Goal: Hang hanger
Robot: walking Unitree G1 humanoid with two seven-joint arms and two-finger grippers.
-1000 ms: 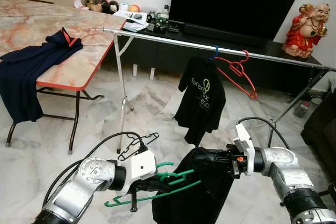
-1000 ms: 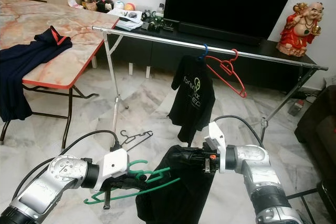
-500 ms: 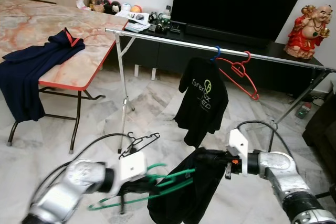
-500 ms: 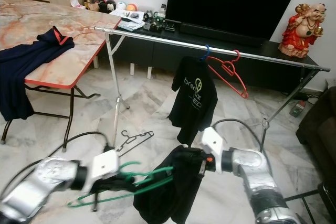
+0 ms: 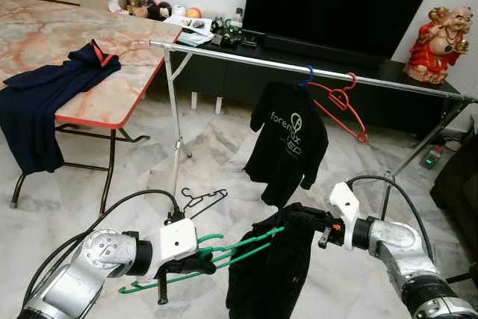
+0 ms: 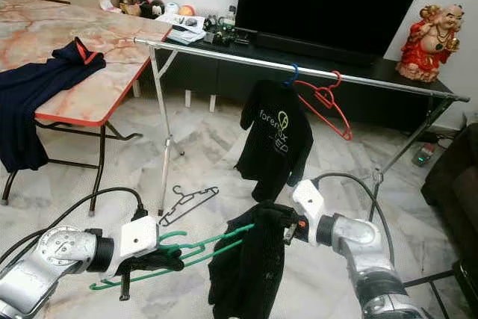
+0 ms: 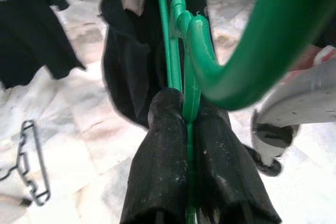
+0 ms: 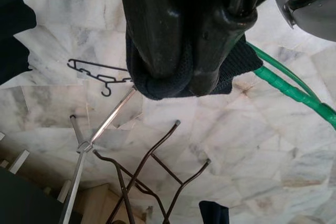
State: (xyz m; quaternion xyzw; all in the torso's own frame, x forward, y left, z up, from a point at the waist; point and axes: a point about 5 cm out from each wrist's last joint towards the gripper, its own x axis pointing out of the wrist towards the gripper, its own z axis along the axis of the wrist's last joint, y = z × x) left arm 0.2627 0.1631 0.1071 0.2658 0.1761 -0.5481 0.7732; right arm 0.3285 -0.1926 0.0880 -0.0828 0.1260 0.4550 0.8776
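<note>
Marble floor (image 5: pixel 89 184) underneath; left tool (image 5: pixel 196 264) is clamped on the green hanger (image 5: pixel 224 250), black shirt (image 5: pixel 272 274) at its 3 o'clock, pinched by the right tool (image 5: pixel 317 223).

Two silver arms, white wrist blocks

Black cables loop from each forearm; long black fingers (image 7: pixel 176 177), scuffed with pale specks.

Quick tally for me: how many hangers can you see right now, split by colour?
Green plastic hanger, in the left gripper, with the black garment: 1
Red plastic hanger on the metal rail: 1
Blue hanger hook, carrying the black printed T-shirt: 1
Black wire hanger on the marble floor: 1
Total: 4
</note>
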